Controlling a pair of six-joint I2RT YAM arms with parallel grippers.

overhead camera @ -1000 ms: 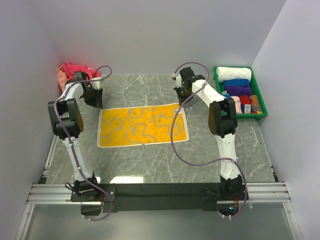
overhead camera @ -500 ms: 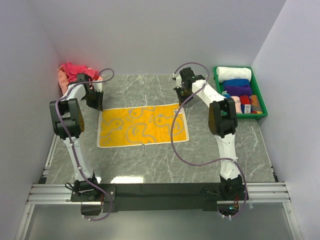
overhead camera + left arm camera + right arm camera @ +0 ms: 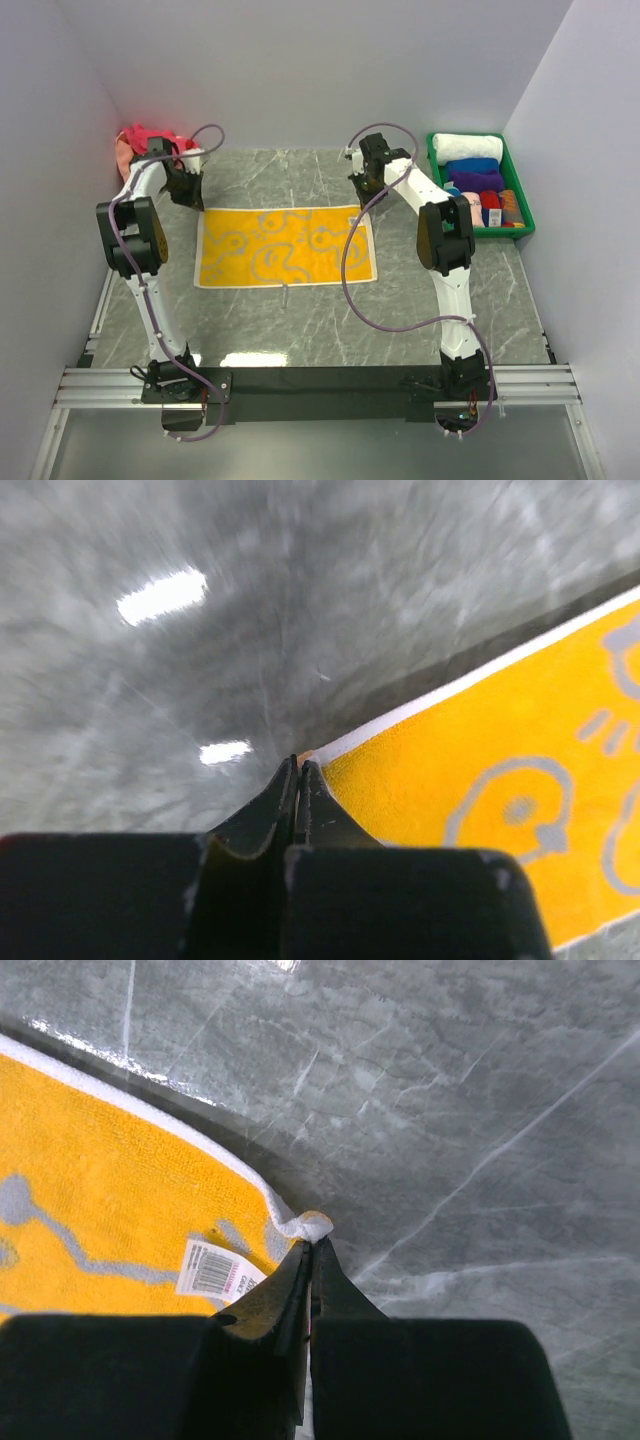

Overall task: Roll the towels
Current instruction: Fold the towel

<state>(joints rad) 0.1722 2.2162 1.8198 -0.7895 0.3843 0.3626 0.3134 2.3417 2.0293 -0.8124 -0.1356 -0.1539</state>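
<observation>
A yellow towel (image 3: 285, 246) is seen spread flat at the middle of the grey marble table (image 3: 300, 330), its long axis running left to right and its short edges facing the two arms. Its far left corner is clamped in the shut left tool (image 3: 195, 200), and its far right corner, bunched into a small fold, is pinched in the shut right tool (image 3: 362, 203). The cloth is edged in white trim and patterned with grey squiggles. A barcode label (image 3: 222, 1272) is shown near the right corner. A purple cable (image 3: 347, 262) is looped over the right short edge. Pink and salmon towels (image 3: 150, 140) are heaped at the far left corner. Well apart at the far right, rolled towels (image 3: 468, 147) are packed in a green tray (image 3: 518, 190).
</observation>
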